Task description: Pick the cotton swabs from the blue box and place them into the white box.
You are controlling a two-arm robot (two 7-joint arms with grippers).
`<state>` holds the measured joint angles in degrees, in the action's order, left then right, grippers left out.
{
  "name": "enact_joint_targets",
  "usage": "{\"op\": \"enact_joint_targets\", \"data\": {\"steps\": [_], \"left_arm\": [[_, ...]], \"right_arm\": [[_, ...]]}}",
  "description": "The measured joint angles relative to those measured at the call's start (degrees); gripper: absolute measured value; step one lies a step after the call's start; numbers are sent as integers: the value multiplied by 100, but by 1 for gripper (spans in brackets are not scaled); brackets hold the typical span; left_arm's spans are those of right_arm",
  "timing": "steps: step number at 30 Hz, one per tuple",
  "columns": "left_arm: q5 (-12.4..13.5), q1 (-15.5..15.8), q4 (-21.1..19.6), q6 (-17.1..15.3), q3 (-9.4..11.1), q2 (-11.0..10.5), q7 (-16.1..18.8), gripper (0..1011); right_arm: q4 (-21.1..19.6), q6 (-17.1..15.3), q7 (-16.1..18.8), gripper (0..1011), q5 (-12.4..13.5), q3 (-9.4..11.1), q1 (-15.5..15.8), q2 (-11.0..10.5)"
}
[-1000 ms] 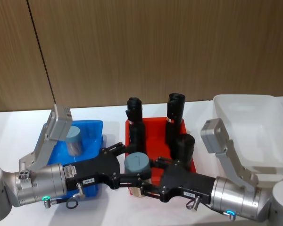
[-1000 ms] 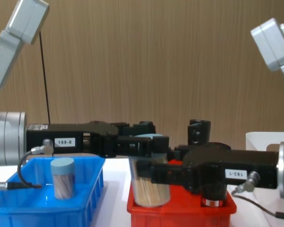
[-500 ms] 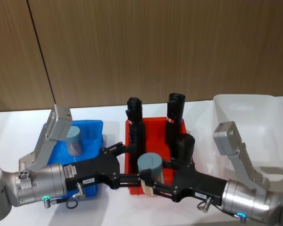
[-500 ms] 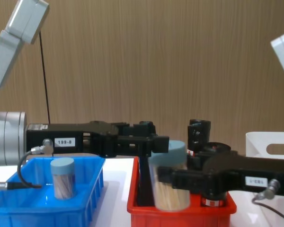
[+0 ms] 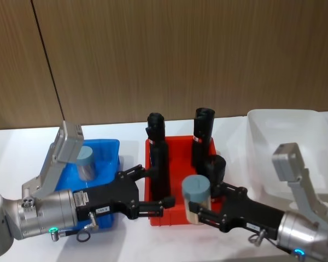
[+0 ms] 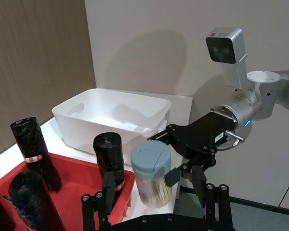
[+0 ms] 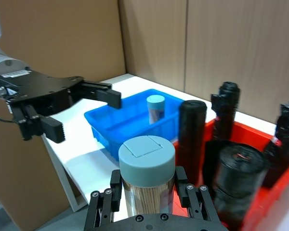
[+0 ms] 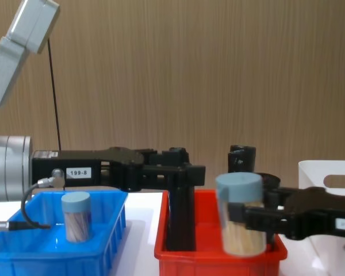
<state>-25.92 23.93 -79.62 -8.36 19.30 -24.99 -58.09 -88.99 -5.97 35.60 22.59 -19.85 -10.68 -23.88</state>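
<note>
Right gripper (image 5: pixel 201 212) — at the front-right corner of the red bin (image 8: pixel 184 259), fingers clamped on either side of the held cotton swabs tub (image 5: pixel 197 190). Tub is lid up, long axis vertical, at the bin's front wall.

Left gripper (image 5: pixel 156 186) is at the red bin's front-left corner, fingers apart, nothing between them.

Left of the red bin, the blue box (image 5: pixel 108 146) holds a second cotton swabs tub (image 5: pixel 87 161), upright.

Black rolls (image 5: pixel 204 126) stand farther back inside the red bin.

White box (image 5: pixel 279 113) sits just right of the red bin — so the goal lies rightward of the clamped fingers, on the right arm's own side. Judged: transport step, with release over the white box not yet done.
</note>
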Motion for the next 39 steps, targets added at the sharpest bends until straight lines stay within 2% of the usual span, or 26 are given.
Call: {"op": "enact_joint_targets", "data": {"steps": [9, 26, 32, 39], "left_arm": [[0, 0, 0, 0, 0, 0, 0, 1003], [0, 0, 0, 0, 0, 0, 1, 1003], [0, 0, 0, 0, 0, 0, 1, 1003], [0, 0, 0, 0, 0, 0, 1, 1003]], "right_arm": [[-197, 107, -282, 668, 258, 174, 237, -304], [-731, 374, -1112, 668, 891, 713, 831, -1110], [-779, 406, -1464, 668, 1044, 877, 868, -1256], [-644, 387, -1793, 668, 1084, 960, 683, -1248]]}}
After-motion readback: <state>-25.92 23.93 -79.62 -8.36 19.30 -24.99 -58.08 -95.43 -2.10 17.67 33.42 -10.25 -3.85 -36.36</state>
